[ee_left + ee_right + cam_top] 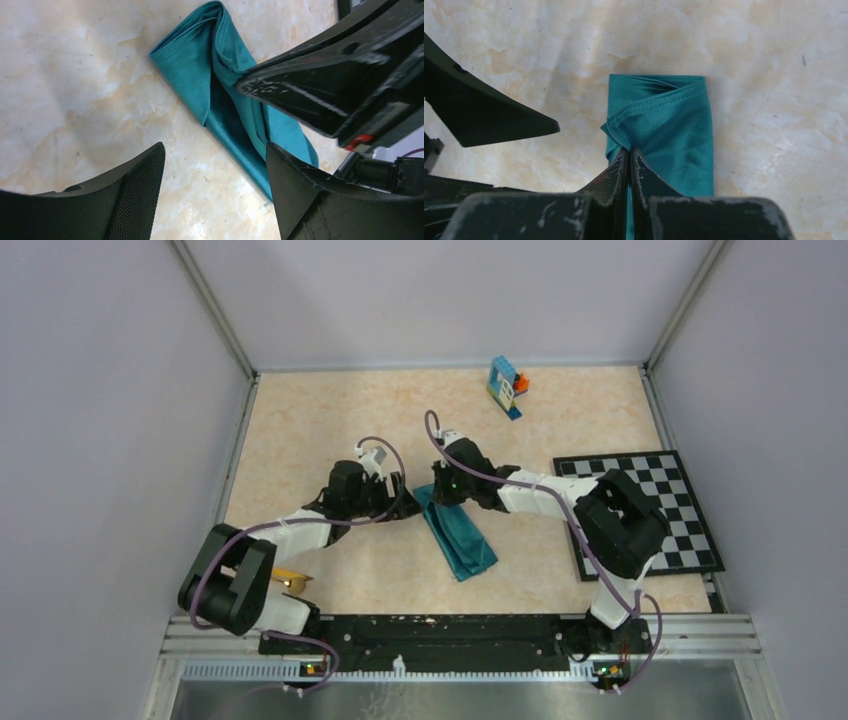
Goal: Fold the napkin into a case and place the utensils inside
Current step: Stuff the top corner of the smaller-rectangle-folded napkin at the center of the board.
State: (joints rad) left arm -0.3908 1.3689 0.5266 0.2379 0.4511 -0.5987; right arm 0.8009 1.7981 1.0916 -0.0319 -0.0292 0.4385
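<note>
The teal-green napkin [462, 535] lies on the table as a long narrow strip, folded into the case shape [674, 120]. My right gripper [629, 150] is shut, pinching an upper layer at the strip's left edge near its far end, and the cloth bunches up at the tips. My left gripper [215, 150] hovers open just left of the napkin [200, 75], nothing between its fingers; its right fingertip overlaps the cloth's edge. In the top view both grippers meet at the strip's far end: left [405, 500], right [440, 490]. A golden-yellow utensil [290, 580] shows beside the left arm's base, partly hidden.
A black-and-white checkerboard mat [650, 510] lies at the right under the right arm. Blue-orange toy blocks [507, 387] stand at the back. Grey walls enclose the table on three sides.
</note>
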